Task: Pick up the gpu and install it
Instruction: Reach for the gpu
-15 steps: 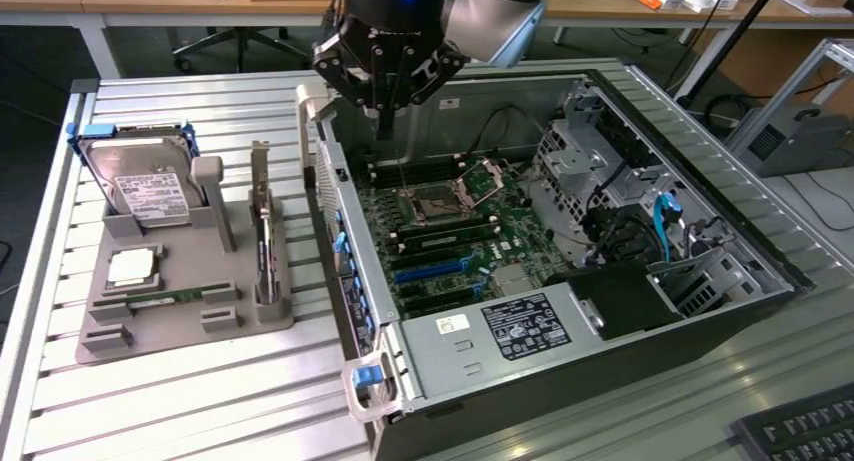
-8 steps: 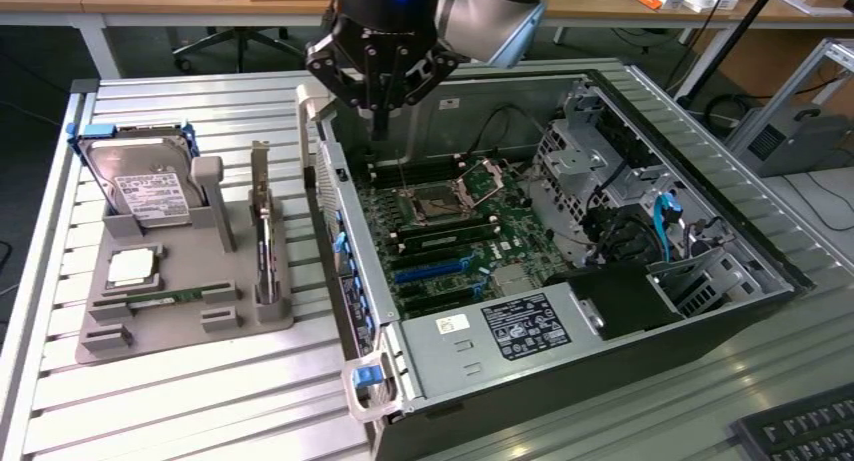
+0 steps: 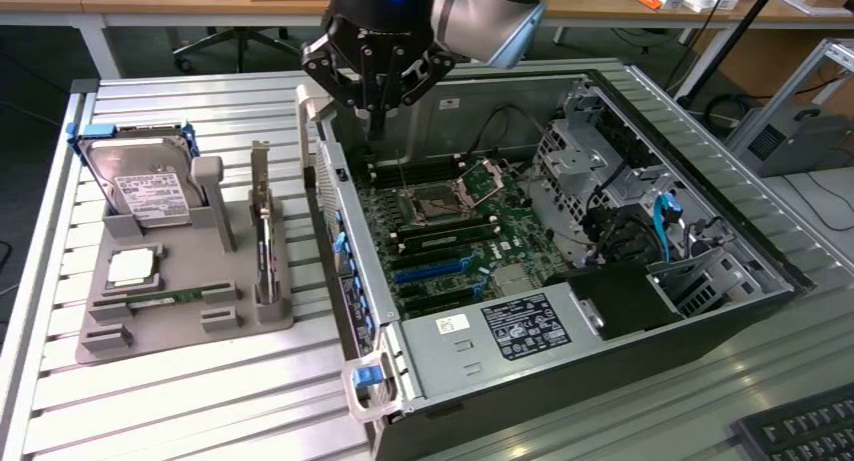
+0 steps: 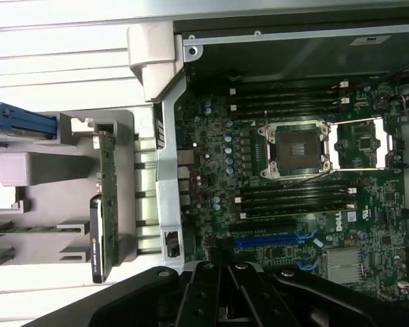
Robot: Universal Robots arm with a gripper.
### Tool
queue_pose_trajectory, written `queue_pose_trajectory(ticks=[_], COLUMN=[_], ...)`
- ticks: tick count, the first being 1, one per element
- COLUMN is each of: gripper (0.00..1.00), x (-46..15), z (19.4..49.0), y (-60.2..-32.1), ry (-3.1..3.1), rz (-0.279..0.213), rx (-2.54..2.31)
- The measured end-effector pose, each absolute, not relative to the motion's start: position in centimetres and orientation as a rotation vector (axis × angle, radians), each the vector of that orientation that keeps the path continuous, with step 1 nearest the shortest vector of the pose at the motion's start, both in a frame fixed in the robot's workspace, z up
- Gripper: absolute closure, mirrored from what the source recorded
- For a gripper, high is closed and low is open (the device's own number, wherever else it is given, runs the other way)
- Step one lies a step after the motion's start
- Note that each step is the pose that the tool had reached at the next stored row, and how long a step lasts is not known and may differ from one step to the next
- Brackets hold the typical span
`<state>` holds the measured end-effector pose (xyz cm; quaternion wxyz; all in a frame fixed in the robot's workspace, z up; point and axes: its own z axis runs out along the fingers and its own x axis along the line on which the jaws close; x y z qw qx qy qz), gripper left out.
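**Desk:** Where does the gpu sit from your pincer?

**Me:** I have the gripper (image 3: 378,121) in the upper middle of the exterior view, over the far edge of the open computer case (image 3: 561,381). Its fingers are pressed together and empty. The gpu (image 3: 266,231) lies down and toward the exterior view's left of it. It stands on edge in a slot of the grey holder (image 3: 187,316), just outside the case wall and well apart from the fingers.

**Desk:** And its long axis?

**Me:** It runs from upper to lower frame, roughly parallel to that case wall, with the thin top edge facing up. I judge the pale bracket end to be the upper one, though I can't be sure. In the wrist view I see the card (image 4: 103,197) edge-on, a green strip with a dark body at one end.

**Desk:** Which arm is nearer?

**Me:** I only have the one, so that settles it
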<state>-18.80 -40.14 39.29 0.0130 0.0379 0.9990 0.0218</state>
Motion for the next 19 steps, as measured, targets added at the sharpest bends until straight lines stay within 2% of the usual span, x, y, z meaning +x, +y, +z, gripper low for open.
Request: queue_pose_trajectory(ticks=[19], gripper=[0.89], x=[-19.34], z=[39.29], y=[-40.14], ry=[3.112], rz=[0.068], rx=[0.118])
